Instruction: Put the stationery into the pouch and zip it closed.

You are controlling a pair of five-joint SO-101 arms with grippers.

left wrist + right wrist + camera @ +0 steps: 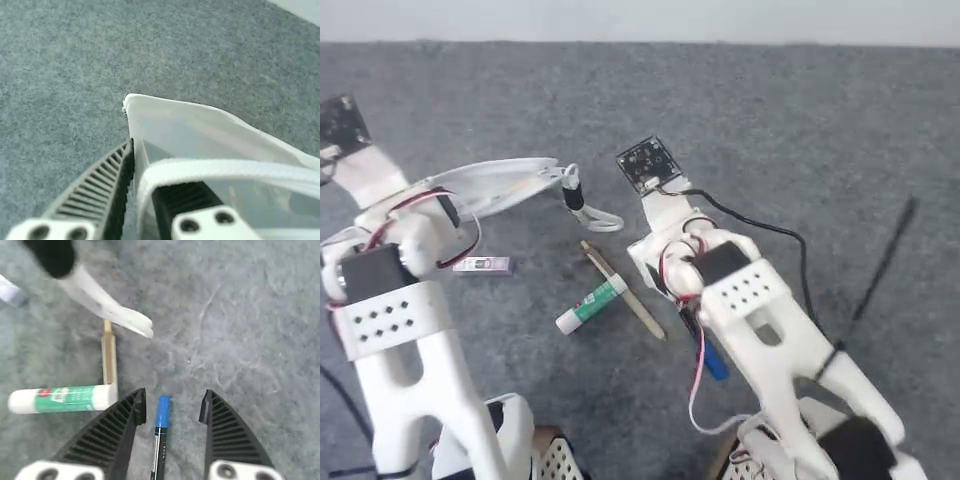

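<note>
Seemingly four stationery items (592,303), one pouch (505,185).

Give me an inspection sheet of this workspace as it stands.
Surface: grey carpet.
Job's things: translucent white zip pouch, held by one end; green-and-white glue stick, tan wooden stick, blue pen and small white block lying loose.
Clutter: nothing seen.
Grippers: left gripper shut on the pouch; right gripper open, above the pen.
Cables: black cable over the right arm.
Surroundings: pale wall beyond the carpet.
</note>
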